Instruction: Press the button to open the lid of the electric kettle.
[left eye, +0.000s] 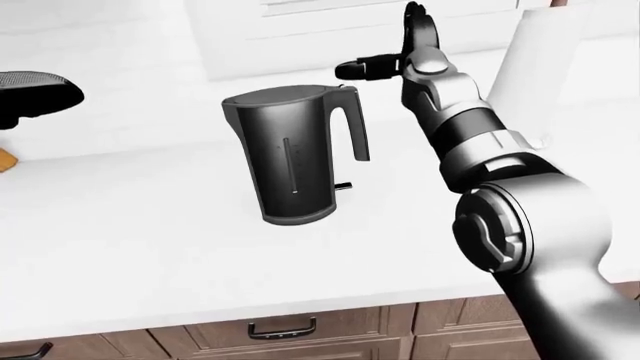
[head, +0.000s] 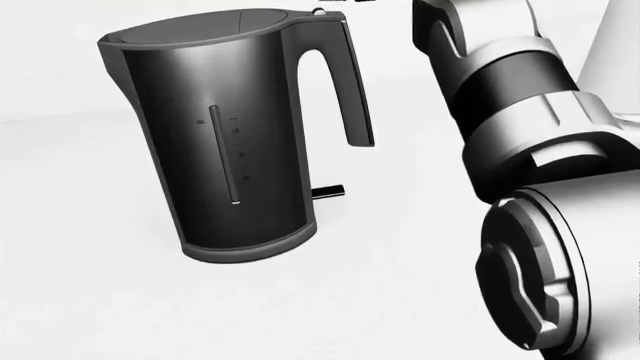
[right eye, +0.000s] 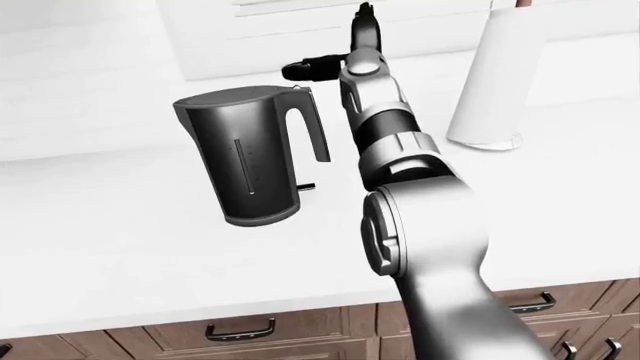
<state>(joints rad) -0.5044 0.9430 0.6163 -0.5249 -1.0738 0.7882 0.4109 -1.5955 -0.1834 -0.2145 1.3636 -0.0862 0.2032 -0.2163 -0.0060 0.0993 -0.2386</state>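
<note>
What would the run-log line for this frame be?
kettle: upright on counter, lid closed | right hand: open, above handle top, fingertip not touching | left hand: partly in view at left edge
</note>
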